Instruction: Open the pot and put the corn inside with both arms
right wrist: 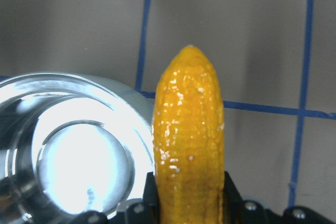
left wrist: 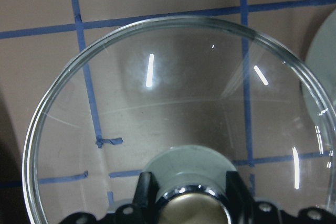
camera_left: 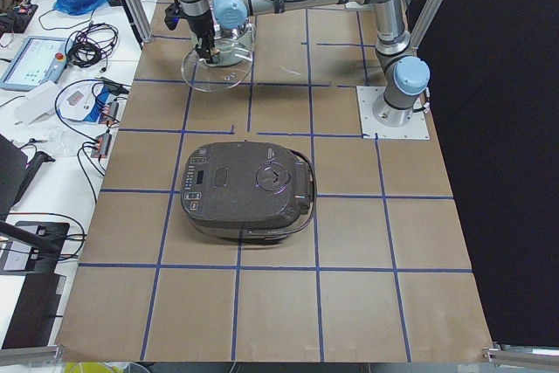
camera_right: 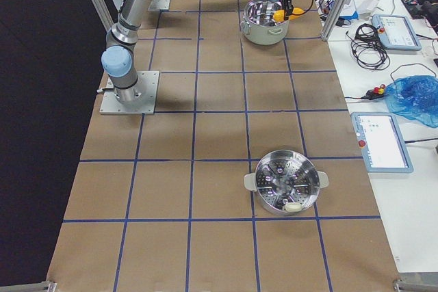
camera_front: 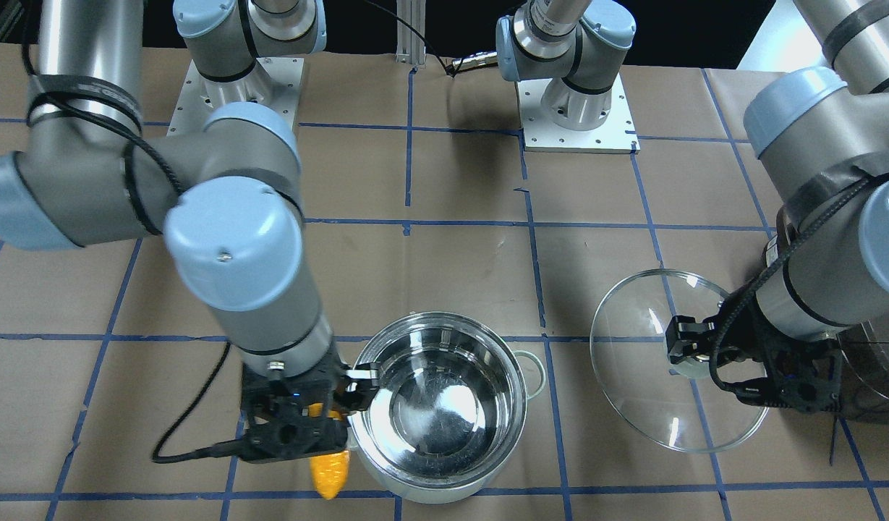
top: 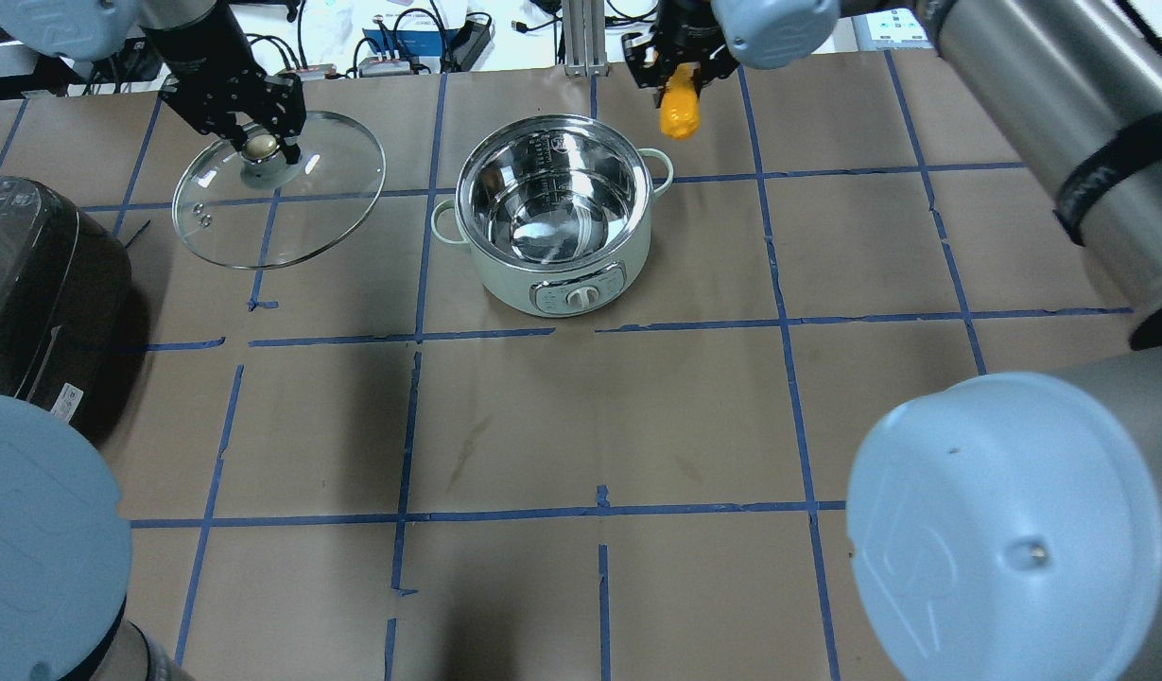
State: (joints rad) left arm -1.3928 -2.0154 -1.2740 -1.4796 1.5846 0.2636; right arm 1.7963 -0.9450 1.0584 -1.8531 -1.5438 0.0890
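The right gripper is clamping the thick end of the corn, its two fingers pressing on either side of the yellow cob while the tapered tip is pointing away from the wrist, down toward the paper-covered table. The corn is hanging just outside the rim of the pot, on the pot's far side and toward the robot's right, near one pale loop handle; in the right wrist view it is sitting beside the shiny opening rather than over it. The pot is standing uncovered near the middle of the far half of the table, its steel bowl showing nothing inside and its dial facing the robot. To the robot's left of the pot, and apart from it, the left gripper is pinching the round knob of the glass lid, which is tilting in the front-facing view; whether its lower edge is touching the table cannot be told. A dark rice cooker is sitting at the robot's left end of the table, and a perforated steamer insert is lying at the right end, well apart from the pot.
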